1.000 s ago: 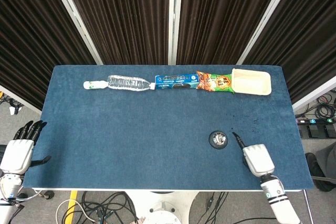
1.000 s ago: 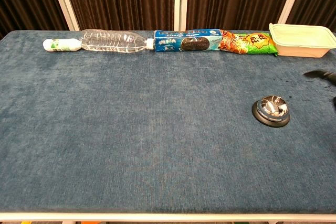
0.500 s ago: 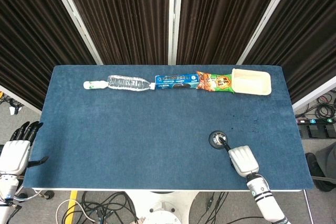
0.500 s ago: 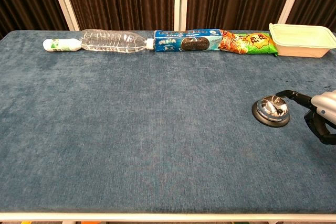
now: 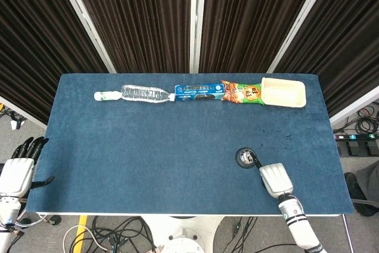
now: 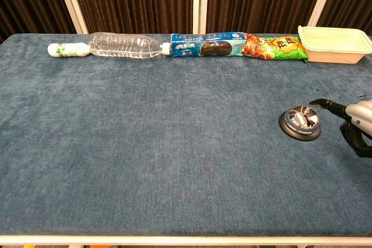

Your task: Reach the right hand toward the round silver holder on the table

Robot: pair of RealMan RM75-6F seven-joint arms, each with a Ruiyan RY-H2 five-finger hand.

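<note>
Since a second ago, right hand (image 5: 274, 179) is closing in, empty with only the index finger extended, fingertip nearing the round silver holder (image 5: 246, 157) to reach it

Chest view's edge crops the right robot hand (image 6: 357, 123).

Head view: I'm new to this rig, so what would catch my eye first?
The right hand near the table's front edge, a dark fingertip at the round silver holder. Along the far edge, a row: bottle, blue pack, orange snack bag, cream tub.
</note>
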